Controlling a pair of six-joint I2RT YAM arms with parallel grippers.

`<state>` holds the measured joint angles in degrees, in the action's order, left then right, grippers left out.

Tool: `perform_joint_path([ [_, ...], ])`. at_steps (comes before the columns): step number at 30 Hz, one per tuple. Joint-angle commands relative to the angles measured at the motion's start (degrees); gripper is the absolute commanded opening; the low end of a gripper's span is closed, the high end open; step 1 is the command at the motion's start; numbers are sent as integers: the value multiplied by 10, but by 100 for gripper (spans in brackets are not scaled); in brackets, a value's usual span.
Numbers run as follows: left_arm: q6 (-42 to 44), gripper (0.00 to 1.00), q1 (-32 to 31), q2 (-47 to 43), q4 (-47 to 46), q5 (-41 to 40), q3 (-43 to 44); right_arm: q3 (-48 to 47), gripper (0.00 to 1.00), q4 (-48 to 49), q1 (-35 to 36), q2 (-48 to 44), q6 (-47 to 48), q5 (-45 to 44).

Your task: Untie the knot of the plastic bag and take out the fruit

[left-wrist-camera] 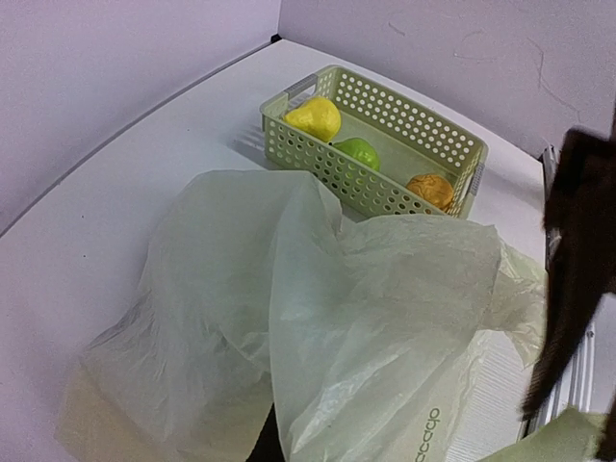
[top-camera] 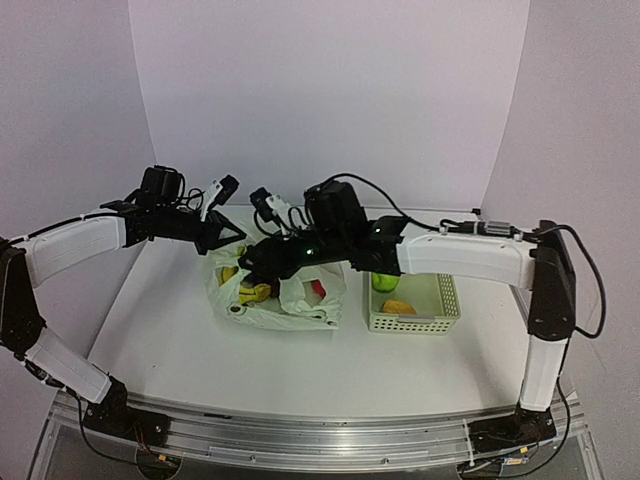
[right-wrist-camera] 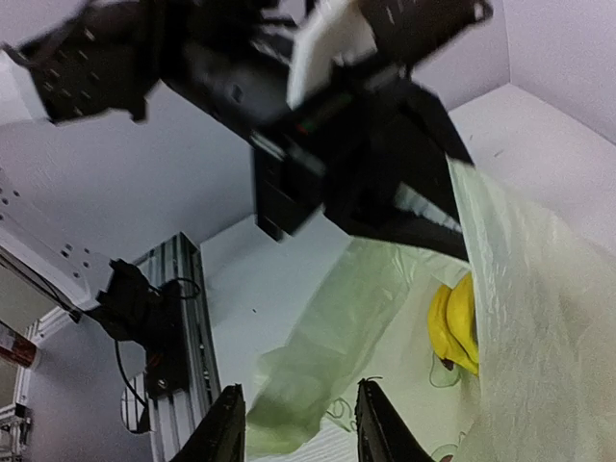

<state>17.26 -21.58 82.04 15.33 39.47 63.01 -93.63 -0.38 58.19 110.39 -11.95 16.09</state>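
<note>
Presently, stage of task: partway. The knot of the handle loops shows in no view. The thin, crinkly, translucent pale green plastic bag (top-camera: 288,305) lies with its mouth spread, so the untying is judged done. Removal of the fruit is judged part done, since pieces lie in both containers.

Container 1: the plastic bag, slumped at the centre of the white tabletop (top-camera: 200,360), just left of the basket.
- Yellow toy bananas (right-wrist-camera: 452,322).
- A small red piece (top-camera: 318,288), probably the apple.
- A further yellowish item near the left rim, too small to identify.
- Anything else is hidden by folds of film and by the arms.

Container 2: a rigid pale green perforated plastic basket (left-wrist-camera: 318,159), on the bag's right.
- One yellow lemon-shaped fruit (left-wrist-camera: 313,117) at one end.
- One round green fruit (left-wrist-camera: 358,151) in the middle.
- One round orange piece (left-wrist-camera: 430,190) at the other end.
- Three in all, none touching another.

End effectors:
- The left end effector (top-camera: 225,240) sits at the bag's upper left edge. In the right wrist view a sheet of film rises taut to its black fingers, so it appears closed on the rim, holding the mouth up.
- The right end effector (right-wrist-camera: 303,423) hovers over the mouth, its fingers set moderately wide with nothing gripped between them.

Left to do, as judged: bananas, red piece and any hidden fruit to come out
</note>
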Motion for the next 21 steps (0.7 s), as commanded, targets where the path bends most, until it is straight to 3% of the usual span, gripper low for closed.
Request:
perform_joint_path([
  [1,33,0,0,-16,17,25,29,-30,30,12,0,57,-22,-27],
  [7,87,0,0,-26,44,58,23,-57,28,-14,0,110,5,-209],
  [14,111,0,0,-27,46,53,13,-117,27,-81,-1,169,52,-281],
  [17,112,0,1,-25,46,46,14,-96,30,-81,-1,157,66,-239],
  [21,118,0,4,-16,55,35,19,-29,45,-81,-15,111,113,-37],
])
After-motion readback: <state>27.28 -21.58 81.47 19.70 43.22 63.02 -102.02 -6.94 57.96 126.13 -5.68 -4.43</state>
